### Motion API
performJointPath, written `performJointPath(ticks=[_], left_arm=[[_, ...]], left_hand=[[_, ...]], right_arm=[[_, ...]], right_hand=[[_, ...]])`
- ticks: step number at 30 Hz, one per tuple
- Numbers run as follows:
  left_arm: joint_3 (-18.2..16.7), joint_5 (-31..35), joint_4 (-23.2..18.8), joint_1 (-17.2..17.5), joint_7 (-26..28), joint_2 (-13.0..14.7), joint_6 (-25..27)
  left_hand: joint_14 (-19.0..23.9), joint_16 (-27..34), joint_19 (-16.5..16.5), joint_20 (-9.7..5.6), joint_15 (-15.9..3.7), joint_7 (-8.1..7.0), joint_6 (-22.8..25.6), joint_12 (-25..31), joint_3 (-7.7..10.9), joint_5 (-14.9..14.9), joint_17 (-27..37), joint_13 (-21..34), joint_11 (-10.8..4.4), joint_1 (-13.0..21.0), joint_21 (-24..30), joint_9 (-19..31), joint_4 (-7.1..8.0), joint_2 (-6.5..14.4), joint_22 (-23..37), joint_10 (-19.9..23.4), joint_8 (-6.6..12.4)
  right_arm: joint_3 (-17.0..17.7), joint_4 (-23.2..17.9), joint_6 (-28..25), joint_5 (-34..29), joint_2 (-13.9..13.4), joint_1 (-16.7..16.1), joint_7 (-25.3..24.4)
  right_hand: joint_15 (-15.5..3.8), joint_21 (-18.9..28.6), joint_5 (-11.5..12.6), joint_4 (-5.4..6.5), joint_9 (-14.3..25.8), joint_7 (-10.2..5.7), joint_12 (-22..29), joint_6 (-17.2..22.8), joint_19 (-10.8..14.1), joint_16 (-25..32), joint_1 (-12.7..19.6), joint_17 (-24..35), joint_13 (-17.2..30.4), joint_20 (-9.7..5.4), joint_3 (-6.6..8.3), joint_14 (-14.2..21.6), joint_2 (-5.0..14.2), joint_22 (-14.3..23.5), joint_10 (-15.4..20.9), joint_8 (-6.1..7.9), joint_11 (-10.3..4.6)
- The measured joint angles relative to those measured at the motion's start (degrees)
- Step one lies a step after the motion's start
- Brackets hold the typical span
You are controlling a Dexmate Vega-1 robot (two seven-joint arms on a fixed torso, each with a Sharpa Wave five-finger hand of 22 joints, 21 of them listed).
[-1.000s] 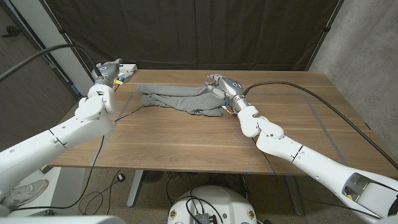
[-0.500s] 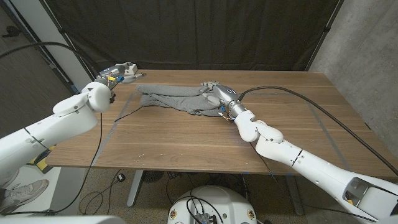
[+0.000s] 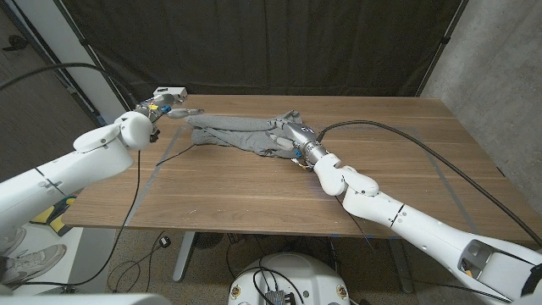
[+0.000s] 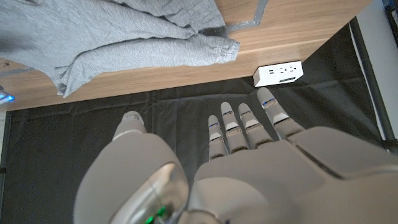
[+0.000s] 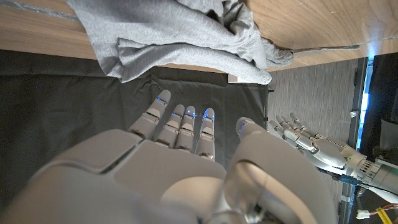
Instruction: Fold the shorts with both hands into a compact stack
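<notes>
Right hand (image 3: 286,134) advanced onto shorts (image 3: 233,131); left hand (image 3: 169,108) open just beside

My wooden table (image 3: 254,191) w/ tape lines on top is the ref pt. Black curtain (image 3: 254,42) hangs right behind its far edge; white power strip (image 3: 174,91) at far-left corner. Grey concrete wall (image 3: 500,76) to the right. Grey panel (image 3: 34,110) beyond left edge. Floor below near edge, cables trailing on it.
</notes>
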Motion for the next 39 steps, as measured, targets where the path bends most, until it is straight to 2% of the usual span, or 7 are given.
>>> performJointPath(ticks=[6,10,19,22,27,36,39], left_arm=[[4.20,2.56,2.43,-3.32,-1.66,-1.13,-0.70],[7.09,5.82,4.03,-5.52,-3.03,-2.19,-0.89],[13.32,13.49,7.19,-10.15,-6.14,-4.74,0.21],[15.13,16.40,8.37,-11.54,-7.34,-5.68,0.74],[17.87,21.00,10.73,-13.73,-9.53,-7.54,0.84],[21.66,27.76,13.90,-16.44,-12.99,-10.07,0.86],[23.09,30.62,14.98,-17.37,-14.14,-10.86,0.88]], left_hand=[[1.77,0.00,1.97,-0.06,-0.11,-1.93,3.82,0.00,-0.48,1.81,0.01,0.09,-1.73,3.88,0.00,0.00,-2.17,-0.94,0.00,2.17,0.45],[2.65,0.00,2.63,0.64,-0.21,-2.31,6.43,0.40,-0.81,2.75,0.01,0.17,-2.32,6.00,-0.52,0.15,-2.99,-0.95,-0.01,4.22,0.45],[2.78,0.00,-0.67,3.92,-0.05,-2.33,9.07,0.62,-1.23,3.79,0.16,0.17,-2.27,7.60,-2.27,0.15,-3.88,-0.95,0.20,6.57,0.56],[2.49,0.00,-0.75,4.01,0.07,-2.39,9.97,0.83,-1.48,4.01,0.16,0.17,-2.61,7.82,-2.27,0.15,-4.12,-1.18,0.27,7.41,0.90],[2.49,0.00,-0.75,4.01,0.07,-2.02,12.10,1.47,-2.25,4.42,0.16,0.43,-2.97,8.31,-2.70,0.37,-4.40,-1.21,0.27,10.35,0.90],[3.02,0.00,-0.29,4.18,0.01,-2.22,16.46,1.95,-3.05,4.90,0.16,0.44,-4.22,11.17,-3.14,0.41,-5.20,-1.14,0.26,13.83,1.73],[3.89,0.43,0.33,3.58,-0.03,-2.50,19.80,1.95,-3.61,4.90,0.16,0.44,-5.02,12.87,-3.15,0.41,-5.77,-1.02,0.26,15.26,2.50]], right_arm=[[-1.23,1.33,-0.28,-1.70,0.63,0.98,0.84],[-2.01,2.42,-0.27,-2.23,1.21,1.74,1.30],[-3.22,4.19,0.12,-3.21,2.11,2.89,1.78],[-3.61,4.74,0.13,-3.59,2.38,3.27,1.91],[-4.19,5.47,0.04,-4.19,2.70,3.77,2.16],[-4.50,5.95,-0.33,-4.33,2.90,4.10,2.59],[-4.56,6.06,-0.44,-4.27,2.95,4.10,2.68]], right_hand=[[0.00,0.00,0.00,-0.32,0.00,-0.41,0.24,0.41,0.00,0.23,-0.10,-0.53,0.00,0.00,0.32,0.00,-0.10,0.00,0.05,0.22,-0.04],[0.00,0.00,0.00,-0.32,0.00,-0.39,0.46,0.84,0.01,0.23,-0.10,-0.80,-0.28,0.00,0.32,0.00,-0.10,0.00,0.35,0.22,-0.35],[0.00,-0.46,0.00,-0.33,0.01,-0.70,0.46,1.15,-0.40,0.46,-0.37,-1.32,-0.27,0.86,0.79,0.01,-0.37,0.01,0.65,0.22,-0.20],[0.00,-0.46,-0.45,-0.33,0.01,-0.70,0.45,1.15,-0.40,0.46,-0.39,-1.43,-0.27,1.28,0.80,0.01,-0.39,0.01,0.65,0.22,-0.20],[0.00,-0.46,-0.46,-1.69,0.01,-0.93,0.45,0.92,-0.17,0.45,-0.08,-2.38,-0.27,1.68,1.47,0.01,-0.70,0.01,0.65,0.22,-0.20],[-0.07,-0.89,-0.46,-1.71,0.01,-0.92,0.45,0.92,-0.40,0.87,0.01,-2.65,-0.27,2.07,1.45,0.38,-0.92,0.01,0.42,0.22,-0.43],[0.00,-0.89,-0.46,-1.71,0.01,-0.92,0.45,0.92,-0.19,0.89,-0.16,-2.65,-0.27,2.28,1.45,0.46,-1.08,0.01,0.42,0.22,-0.43]])
